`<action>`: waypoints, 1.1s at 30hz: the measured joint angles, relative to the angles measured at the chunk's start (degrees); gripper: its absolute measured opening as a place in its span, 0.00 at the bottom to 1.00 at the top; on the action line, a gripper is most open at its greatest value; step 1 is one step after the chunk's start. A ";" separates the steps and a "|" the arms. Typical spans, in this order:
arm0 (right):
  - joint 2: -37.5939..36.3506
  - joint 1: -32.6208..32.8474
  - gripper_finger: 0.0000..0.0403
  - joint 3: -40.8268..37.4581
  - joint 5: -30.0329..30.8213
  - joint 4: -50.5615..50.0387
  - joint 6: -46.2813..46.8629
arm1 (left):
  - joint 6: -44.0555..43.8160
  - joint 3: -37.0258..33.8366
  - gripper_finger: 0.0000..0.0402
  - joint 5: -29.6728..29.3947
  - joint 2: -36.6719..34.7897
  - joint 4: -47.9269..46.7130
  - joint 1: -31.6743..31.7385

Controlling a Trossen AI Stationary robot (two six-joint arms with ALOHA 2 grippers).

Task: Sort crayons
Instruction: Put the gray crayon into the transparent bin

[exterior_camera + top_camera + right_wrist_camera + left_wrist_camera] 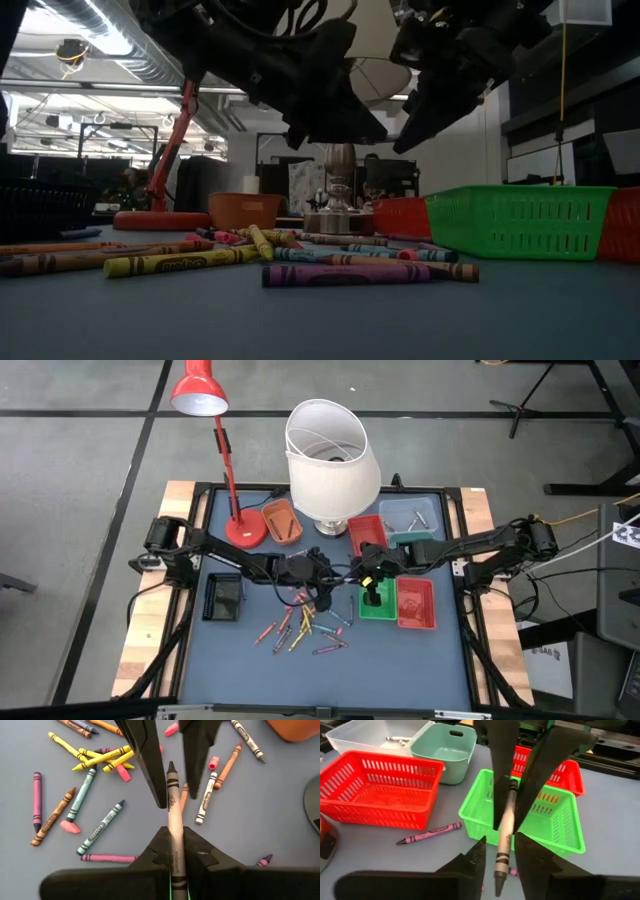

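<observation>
You have a grey crayon [503,832] held in the air between the two grippers, above the middle of the surface and just beside the green tray [547,827]; the right gripper [172,851] is clamped on one end of it, while the left gripper [498,851] has its fingers parted on either side of the other end, so the right one appears to carry it now. Treat the crayon as light, stiff and brittle; it is a thin wax stick in a paper wrapper, so squeeze only enough to stop it sliding, since a hard pinch could snap it. The wrapped barrel gives better purchase than the bare waxy tip; take hold across the wrapper, near the middle where you can, so the stick does not swing. The loose crayons [92,780] lie scattered flat on the surface toward its front edge, some crossing or touching; they will roll easily, so pick the ones lying clear first, closing across the narrow width.
</observation>
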 joint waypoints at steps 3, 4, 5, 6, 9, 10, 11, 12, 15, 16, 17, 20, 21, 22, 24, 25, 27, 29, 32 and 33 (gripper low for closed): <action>-0.66 -1.40 0.03 0.00 -0.03 -1.58 -0.01 | 0.04 0.00 0.26 0.00 -0.37 0.32 1.00; -0.89 -2.02 0.04 0.00 0.03 -2.69 -0.01 | 0.03 0.00 0.27 -0.01 -0.75 0.28 1.48; -1.09 -2.81 0.04 0.00 0.04 -3.54 -0.01 | 0.04 0.00 0.28 -0.01 -1.14 0.26 2.00; -1.42 -3.60 0.05 0.00 0.03 -4.25 -0.01 | 0.04 0.00 0.28 -0.03 -1.86 0.17 2.54; -2.21 -6.27 0.07 0.00 0.02 -7.14 -0.09 | 0.07 0.04 0.28 -0.08 -3.65 -0.28 4.31; -2.40 -7.24 0.07 0.00 0.18 -8.08 -0.21 | 0.08 0.03 0.28 0.05 -4.53 -1.80 4.94; -2.57 -8.26 0.06 0.00 0.73 -9.10 -0.25 | 0.08 -0.02 0.28 0.03 -5.04 -2.59 5.56; -2.62 -9.36 0.05 0.00 1.84 -10.08 -0.23 | 0.09 0.00 0.28 0.02 -5.61 -2.72 6.21; -2.71 -12.72 0.04 0.00 6.61 -14.34 -0.25 | 0.09 0.00 0.28 0.01 -7.47 -5.93 8.01; -2.71 -13.87 0.04 0.00 8.71 -15.79 -0.22 | 0.09 0.00 0.28 -0.03 -7.78 -6.34 8.55; -2.71 -14.89 0.04 0.00 10.62 -17.39 0.01 | 0.09 0.02 0.28 -0.02 -8.31 -7.59 9.08; -2.71 -17.73 0.06 0.00 16.60 -21.24 1.94 | 0.11 0.02 0.28 0.05 -8.73 -9.49 10.34; -2.71 -18.46 0.06 0.00 18.23 -22.38 2.67 | 0.11 0.02 0.28 0.05 -8.74 -10.20 10.71; -2.73 -19.11 0.06 0.00 19.50 -23.24 3.20 | 0.11 0.02 0.28 0.04 -8.72 -10.63 11.02; -2.73 -20.47 0.05 0.00 21.37 -24.68 3.57 | 0.11 0.02 0.28 0.03 -8.72 -11.17 11.59; -2.73 -20.90 0.05 0.00 22.39 -25.06 3.88 | 0.13 0.02 0.28 0.03 -8.74 -11.64 11.80; -2.73 -21.94 0.05 0.00 24.90 -25.41 5.12 | 0.18 0.02 0.28 0.05 -8.74 -12.87 12.07; -2.73 -22.93 0.05 0.00 27.60 -26.15 6.27 | 0.18 0.02 0.28 0.08 -8.72 -13.11 12.09; -2.73 -24.78 0.05 0.00 31.50 -28.00 7.67 | 0.17 0.02 0.28 0.05 -8.72 -13.25 12.11; -2.73 -25.50 0.05 0.00 32.48 -28.40 7.81 | 0.17 0.02 0.28 0.05 -8.72 -13.68 12.11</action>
